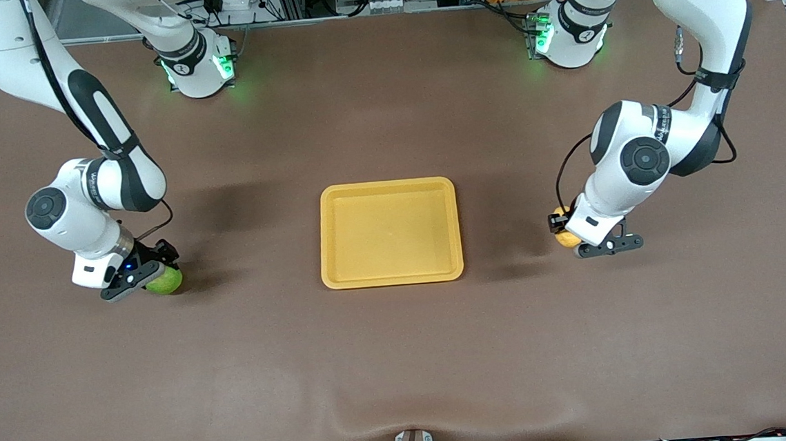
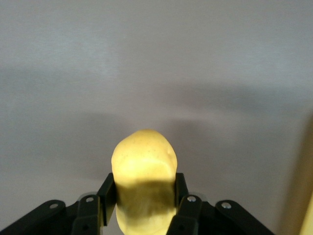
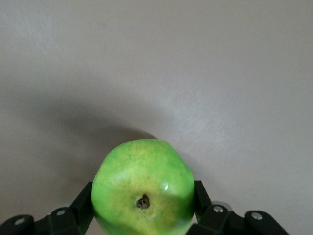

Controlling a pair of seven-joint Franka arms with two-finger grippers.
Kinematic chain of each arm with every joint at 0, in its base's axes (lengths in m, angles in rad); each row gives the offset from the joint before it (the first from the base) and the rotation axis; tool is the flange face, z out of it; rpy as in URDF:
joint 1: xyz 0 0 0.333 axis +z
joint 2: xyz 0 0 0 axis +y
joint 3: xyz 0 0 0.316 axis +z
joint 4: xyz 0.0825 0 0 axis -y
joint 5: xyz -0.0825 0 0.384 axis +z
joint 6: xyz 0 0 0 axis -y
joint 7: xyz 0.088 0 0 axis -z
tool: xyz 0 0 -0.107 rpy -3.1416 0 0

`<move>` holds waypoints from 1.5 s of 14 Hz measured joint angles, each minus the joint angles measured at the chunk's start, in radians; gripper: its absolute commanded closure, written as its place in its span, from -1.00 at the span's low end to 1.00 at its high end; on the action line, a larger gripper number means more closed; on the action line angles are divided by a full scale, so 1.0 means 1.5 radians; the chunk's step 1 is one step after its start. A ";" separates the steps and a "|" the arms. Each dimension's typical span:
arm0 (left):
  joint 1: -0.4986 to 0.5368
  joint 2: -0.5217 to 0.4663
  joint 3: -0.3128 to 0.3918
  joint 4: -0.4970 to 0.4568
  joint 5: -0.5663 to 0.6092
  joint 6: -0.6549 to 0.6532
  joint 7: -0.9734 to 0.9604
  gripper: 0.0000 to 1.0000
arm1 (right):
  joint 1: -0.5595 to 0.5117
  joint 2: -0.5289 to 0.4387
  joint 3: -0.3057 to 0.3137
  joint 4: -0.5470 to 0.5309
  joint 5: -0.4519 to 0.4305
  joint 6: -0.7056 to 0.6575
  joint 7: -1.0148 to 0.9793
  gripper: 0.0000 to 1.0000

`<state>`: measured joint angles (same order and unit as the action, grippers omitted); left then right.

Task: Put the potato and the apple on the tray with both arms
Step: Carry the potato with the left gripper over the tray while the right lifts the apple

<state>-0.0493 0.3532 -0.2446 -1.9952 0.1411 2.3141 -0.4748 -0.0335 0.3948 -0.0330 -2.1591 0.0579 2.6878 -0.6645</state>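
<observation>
The brown counter (image 1: pixel 402 358) fills the front view, and we see the yellow-orange tray (image 1: pixel 393 276) lying empty at its centre. At the upper left of the frame we trace the right arm (image 1: pixel 97 193) down to the right gripper (image 1: pixel 139 274) at middle left; at the upper right, the left arm (image 1: pixel 645 161) descends to the left gripper (image 1: pixel 591 238) at middle right. We find the green apple (image 1: pixel 165 281) held above the counter in the right gripper, whose fingers (image 3: pixel 84 205) are clamped on its sides in the right wrist view. We find the potato (image 1: pixel 564 236) likewise clamped between the left gripper's fingers (image 2: pixel 106 193), above the counter. Both are well apart from the tray.
</observation>
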 measured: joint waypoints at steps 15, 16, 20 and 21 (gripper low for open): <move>-0.168 0.104 -0.016 0.163 0.000 -0.015 -0.110 1.00 | 0.054 -0.046 0.011 0.183 0.000 -0.345 0.061 1.00; -0.181 0.115 -0.016 0.177 0.000 -0.016 -0.118 1.00 | 0.061 -0.046 0.011 0.183 0.000 -0.351 0.061 1.00; -0.222 0.159 -0.015 0.214 0.016 -0.016 -0.124 1.00 | 0.096 -0.046 0.014 0.183 0.000 -0.373 0.061 1.00; -0.230 0.169 -0.014 0.220 0.022 -0.016 -0.127 1.00 | 0.108 -0.046 0.015 0.183 0.001 -0.374 0.061 1.00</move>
<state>-0.3936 0.6069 -0.2662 -1.6651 0.1744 2.2897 -0.6656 0.1292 0.3252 -0.0100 -1.8846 0.0587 2.1273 -0.5726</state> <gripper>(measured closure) 0.489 0.176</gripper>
